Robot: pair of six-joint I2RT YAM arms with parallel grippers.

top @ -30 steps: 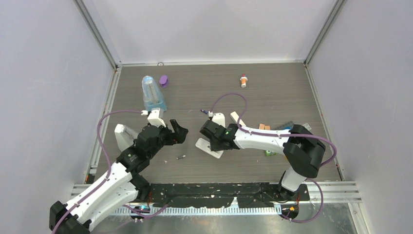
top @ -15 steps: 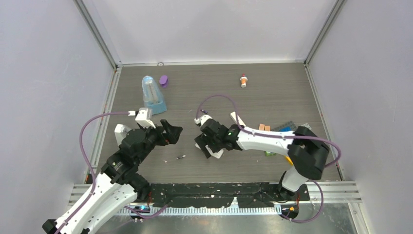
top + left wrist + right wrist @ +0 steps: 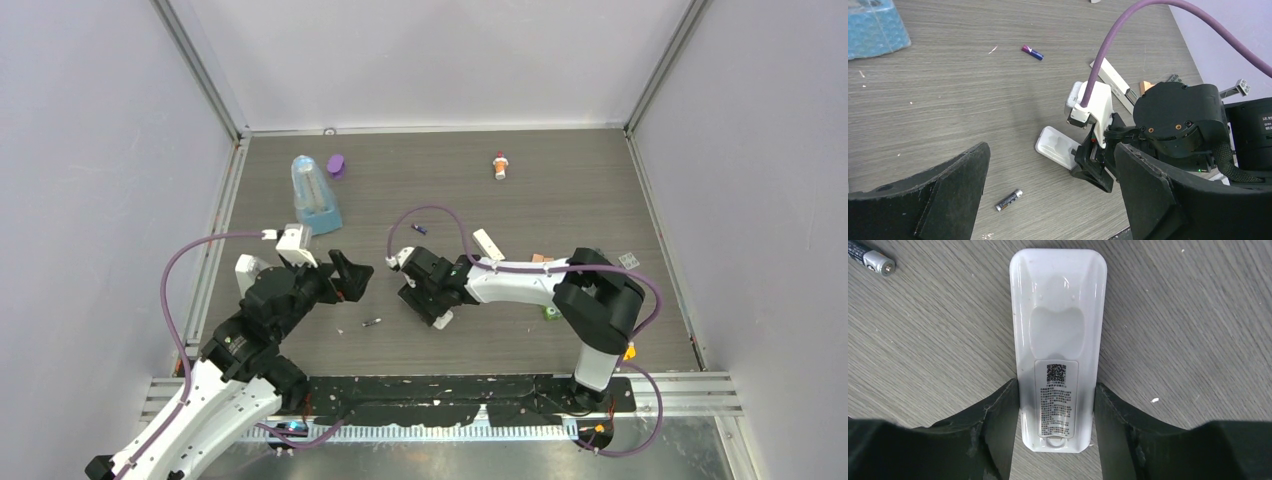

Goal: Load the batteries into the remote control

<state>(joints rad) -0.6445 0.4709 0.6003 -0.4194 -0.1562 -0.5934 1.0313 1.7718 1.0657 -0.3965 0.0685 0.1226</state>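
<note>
Bright, even overhead light, soft shadows, faint sheen on the remote control (image 3: 1058, 305), mostly sharp.

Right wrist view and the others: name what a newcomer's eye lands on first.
The remote control lies label-side up at mid-table, clamped by the right end effector. The left end effector hovers open beside it, with a dark battery loose on the table close by. A purple battery lies farther back.

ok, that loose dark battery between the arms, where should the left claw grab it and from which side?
I'd take it mid-barrel, from straight above. The dark battery lies flat on the table, a thin round cylinder with bare wood on both long sides, so close across its width, not its ends. The left claw is open.
</note>
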